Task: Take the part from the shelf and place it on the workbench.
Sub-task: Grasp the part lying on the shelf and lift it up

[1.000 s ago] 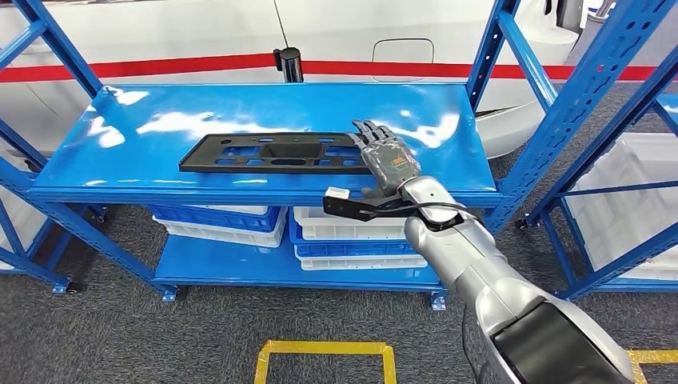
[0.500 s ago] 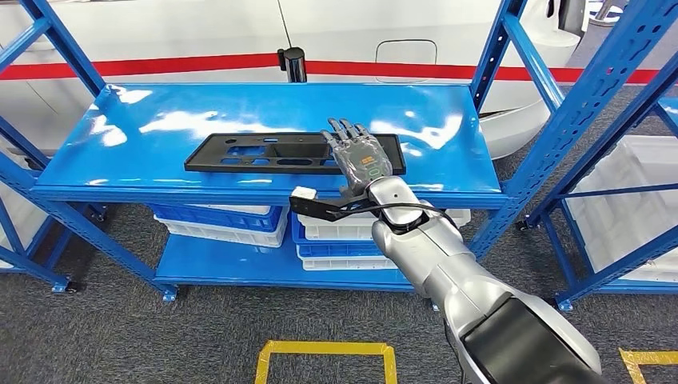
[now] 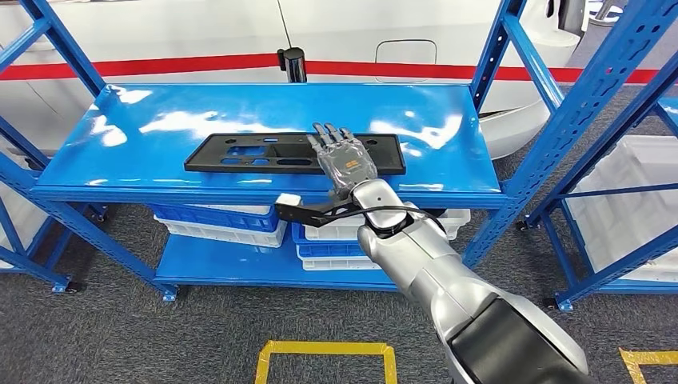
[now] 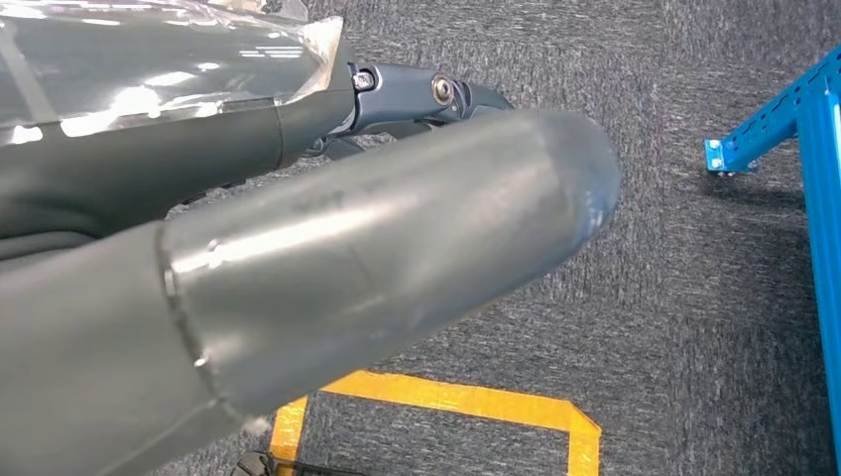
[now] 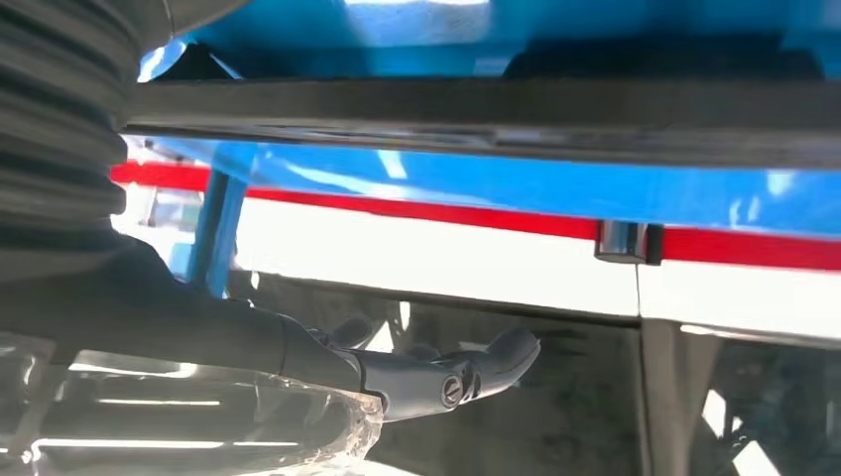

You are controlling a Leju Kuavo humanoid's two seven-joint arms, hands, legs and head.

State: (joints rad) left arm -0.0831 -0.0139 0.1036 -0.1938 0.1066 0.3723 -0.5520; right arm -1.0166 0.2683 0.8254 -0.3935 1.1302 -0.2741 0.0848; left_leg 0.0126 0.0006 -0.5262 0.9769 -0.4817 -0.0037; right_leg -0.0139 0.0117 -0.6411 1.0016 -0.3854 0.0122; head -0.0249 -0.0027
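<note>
Right hand further left over part

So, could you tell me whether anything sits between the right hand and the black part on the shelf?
Nothing visible does. The right hand is over the black part on the blue shelf, fingers extended above its right half, with no other object on that shelf surface around it.

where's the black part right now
In the head view the black part lies flat on the top blue shelf, near its front edge and about mid-width. The right hand is over its right portion, fingers spread.
</note>
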